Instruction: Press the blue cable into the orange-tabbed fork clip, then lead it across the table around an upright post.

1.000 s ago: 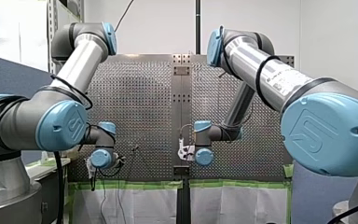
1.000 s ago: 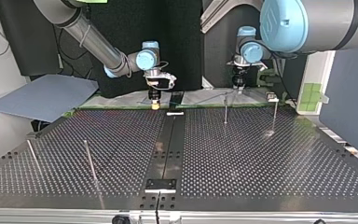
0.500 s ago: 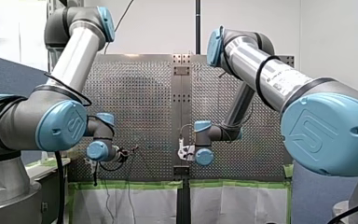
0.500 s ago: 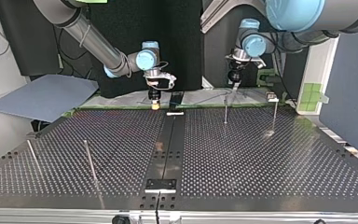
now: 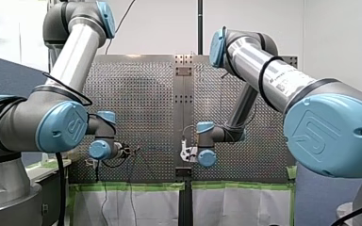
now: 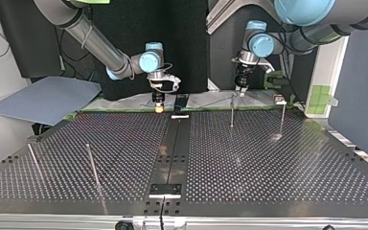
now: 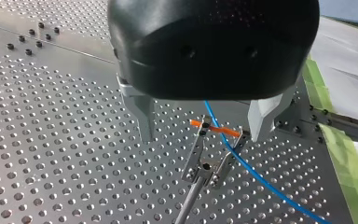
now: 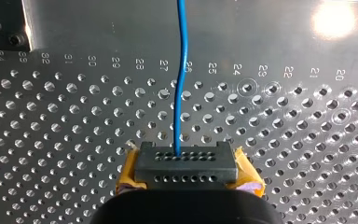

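Note:
In the left wrist view my left gripper (image 7: 203,128) stands open, its metal fingers (image 7: 142,116) astride the fork clip (image 7: 209,161) and just above it. The clip's orange tab (image 7: 214,129) lies between the fingers. The blue cable (image 7: 256,175) crosses the clip at the tab; whether it sits in the fork I cannot tell. In the right wrist view my right gripper (image 8: 186,170), with yellow pads, is shut on a black connector block (image 8: 186,163) from which the blue cable (image 8: 182,70) runs ahead over the table. The top view shows my left gripper (image 6: 240,91) over the clip's post (image 6: 231,111) and my right gripper (image 6: 159,103) at the far edge.
In the top view, upright posts stand at the right (image 6: 282,116) and the near left (image 6: 92,164), (image 6: 33,162). A small white block (image 6: 179,116) lies on the centre strip. A grey sheet (image 6: 43,98) lies beyond the table's left corner.
My left arm's wrist has turned and moved a little, bringing its gripper over the fork clip's post. My right arm has not moved.

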Robot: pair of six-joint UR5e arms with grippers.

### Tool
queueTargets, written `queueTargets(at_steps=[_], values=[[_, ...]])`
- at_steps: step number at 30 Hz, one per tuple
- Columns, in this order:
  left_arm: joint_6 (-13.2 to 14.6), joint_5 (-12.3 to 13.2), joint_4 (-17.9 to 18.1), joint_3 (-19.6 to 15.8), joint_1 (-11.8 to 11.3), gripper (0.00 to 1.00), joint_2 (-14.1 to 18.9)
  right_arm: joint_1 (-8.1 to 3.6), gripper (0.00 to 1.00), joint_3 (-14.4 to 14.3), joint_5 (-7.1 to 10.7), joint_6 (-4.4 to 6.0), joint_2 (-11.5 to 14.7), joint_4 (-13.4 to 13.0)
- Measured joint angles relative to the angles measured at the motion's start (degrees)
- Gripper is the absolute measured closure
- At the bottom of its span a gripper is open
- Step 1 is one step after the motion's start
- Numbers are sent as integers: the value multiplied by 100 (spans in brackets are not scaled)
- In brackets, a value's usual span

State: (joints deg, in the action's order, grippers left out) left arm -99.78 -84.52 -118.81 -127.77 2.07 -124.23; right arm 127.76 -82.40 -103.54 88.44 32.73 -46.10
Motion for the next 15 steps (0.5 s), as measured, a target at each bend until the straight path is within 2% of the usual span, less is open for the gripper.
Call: queueTargets(at_steps=[15], values=[[76,-86,-62,0,109,0,-5,0,100,0,0,0,-5,-5]])
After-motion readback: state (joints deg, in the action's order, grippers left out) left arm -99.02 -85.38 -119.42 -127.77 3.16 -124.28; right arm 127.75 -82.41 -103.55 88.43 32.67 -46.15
